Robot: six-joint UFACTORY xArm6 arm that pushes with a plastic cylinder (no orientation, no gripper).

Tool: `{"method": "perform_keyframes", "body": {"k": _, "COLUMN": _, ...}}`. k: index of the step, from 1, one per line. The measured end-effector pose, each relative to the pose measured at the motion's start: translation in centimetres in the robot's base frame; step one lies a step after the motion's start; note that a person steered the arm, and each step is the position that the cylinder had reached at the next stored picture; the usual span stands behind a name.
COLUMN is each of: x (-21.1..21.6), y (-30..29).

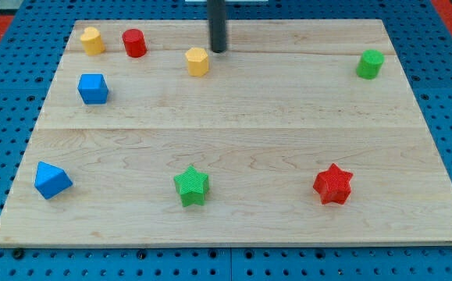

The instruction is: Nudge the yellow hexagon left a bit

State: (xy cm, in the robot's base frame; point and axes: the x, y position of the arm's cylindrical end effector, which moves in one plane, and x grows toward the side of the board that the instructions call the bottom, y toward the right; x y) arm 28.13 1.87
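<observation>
Camera view: table [288, 117] held two yellow, two blue, two red, two green blocks; no claw, tip [219, 50] sat just right of yellow hexagon [197, 61].

Light wood counter [288, 117] with 8 blocks on it: 2 yellow ones [92, 40] [197, 61], red cylinder [134, 43], green cylinder [370, 64], 2 blue ones [93, 89] [51, 180], green star [191, 186], red star [333, 184].

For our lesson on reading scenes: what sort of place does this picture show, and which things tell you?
Probably a robot lab bench: a wooden board on a blue perforated base, small coloured blocks such as the yellow hexagon, and my tip just to that hexagon's upper right.
</observation>
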Motion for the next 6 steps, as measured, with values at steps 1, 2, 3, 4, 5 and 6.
{"method": "perform_keyframes", "body": {"k": 1, "x": 2.6, "y": -2.4}}
{"method": "perform_keyframes", "body": {"k": 2, "x": 0.2, "y": -8.8}}
{"method": "perform_keyframes", "body": {"k": 3, "x": -0.3, "y": -12.8}}
{"method": "perform_keyframes", "body": {"k": 4, "x": -0.5, "y": -2.9}}
{"method": "perform_keyframes", "body": {"k": 5, "x": 3.6, "y": 3.2}}
{"method": "perform_keyframes", "body": {"k": 6, "x": 5.0, "y": -3.2}}
